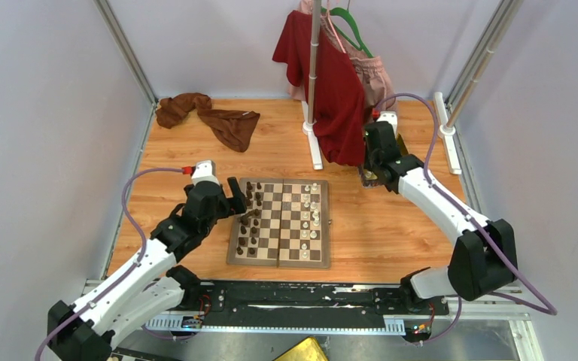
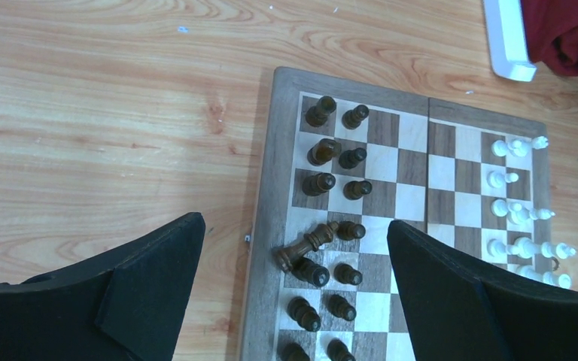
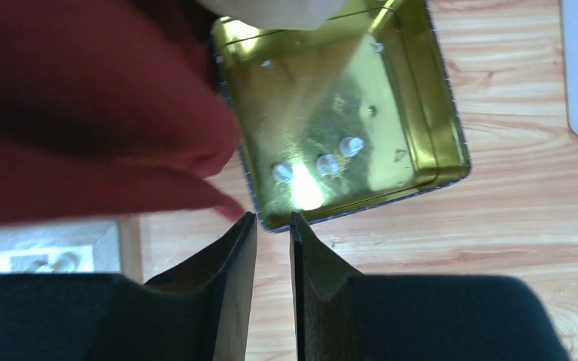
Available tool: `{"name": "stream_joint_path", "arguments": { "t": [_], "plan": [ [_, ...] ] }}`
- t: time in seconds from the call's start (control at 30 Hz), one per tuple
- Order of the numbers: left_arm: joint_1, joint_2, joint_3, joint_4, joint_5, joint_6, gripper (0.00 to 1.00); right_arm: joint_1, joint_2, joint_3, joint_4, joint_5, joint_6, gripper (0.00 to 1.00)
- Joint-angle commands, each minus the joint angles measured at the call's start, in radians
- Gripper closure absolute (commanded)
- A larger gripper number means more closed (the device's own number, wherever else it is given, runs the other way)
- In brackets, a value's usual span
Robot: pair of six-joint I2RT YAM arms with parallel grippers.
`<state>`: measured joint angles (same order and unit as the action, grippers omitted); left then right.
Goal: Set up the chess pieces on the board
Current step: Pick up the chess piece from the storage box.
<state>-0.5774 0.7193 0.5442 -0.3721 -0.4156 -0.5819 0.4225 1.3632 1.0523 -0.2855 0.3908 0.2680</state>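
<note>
The board (image 1: 278, 262) lies in the middle of the table. Dark chess pieces (image 1: 252, 214) fill its left columns and white ones (image 1: 312, 214) its right columns. One dark piece (image 2: 306, 246) lies tipped over at the board's left edge (image 2: 267, 226), leaning on its neighbours. My left gripper (image 2: 293, 224) hangs wide open above that edge, holding nothing. Over at the back right, my right gripper (image 3: 272, 218) is open by a narrow gap, empty, just short of the gold tray's (image 3: 440, 98) near rim. Three white pieces (image 3: 327, 164) lie inside the tray.
A red shirt (image 1: 339, 90) hangs from a rack pole (image 1: 314, 68) and drapes over the tray's left side (image 3: 83, 113). The rack's white foot (image 1: 314, 147) lies behind the board. A brown cloth (image 1: 211, 116) lies at the back left. Frame posts stand in the corners.
</note>
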Motion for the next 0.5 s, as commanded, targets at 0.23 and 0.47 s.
{"name": "stream_joint_path", "arguments": {
  "t": [0.23,0.47],
  "plan": [
    [0.005,0.111,0.131,-0.057,-0.085,-0.062,0.00,-0.156,0.155,0.154,-0.089,0.075,0.092,0.74],
    [0.007,0.080,0.189,-0.184,-0.059,-0.087,0.00,-0.205,0.276,0.277,-0.198,0.041,0.129,0.74]
  ]
}}
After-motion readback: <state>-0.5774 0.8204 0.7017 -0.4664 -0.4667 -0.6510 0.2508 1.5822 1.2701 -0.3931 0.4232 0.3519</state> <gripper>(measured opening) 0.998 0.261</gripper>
